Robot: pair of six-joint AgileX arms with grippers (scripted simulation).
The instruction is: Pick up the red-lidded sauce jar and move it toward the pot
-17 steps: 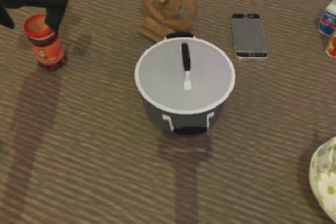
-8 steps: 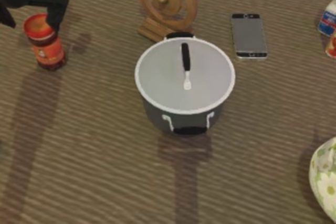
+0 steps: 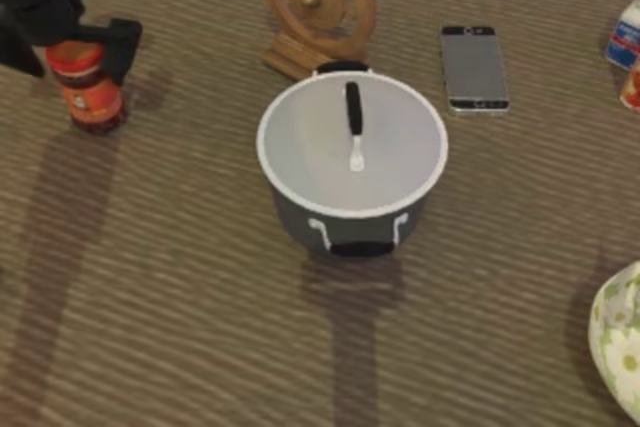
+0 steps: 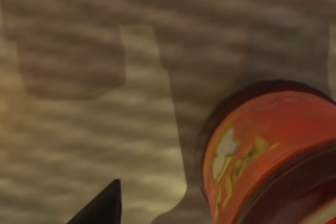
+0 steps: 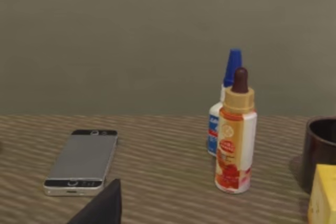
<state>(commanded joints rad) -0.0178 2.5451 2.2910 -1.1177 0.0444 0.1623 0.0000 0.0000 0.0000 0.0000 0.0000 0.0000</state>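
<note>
The left end effector sits at the table's far left edge, about ten o'clock from the pot. Its two dark fingers are spread wide and straddle the lid end of the red-lidded sauce jar. One finger shows on either side of the lid, but whether the pads actually press the jar cannot be told. The jar stands upright on the brown striped table, well apart from the pot. In the left wrist view the jar's orange-red label fills one corner, with one dark fingertip beside it.

Between jar and pot the table surface lies bare. A wooden wheel ornament stands at twelve o'clock from the pot, just behind its rim. A phone lies flat at two o'clock. A flowered bowl sits at four o'clock by the right edge.

The right arm is out of the top view. Its wrist camera looks at the phone, a white bottle with blue cap and an orange-labelled bottle just in front of it. Only one dark fingertip of the right end effector shows, so its opening cannot be told.
</note>
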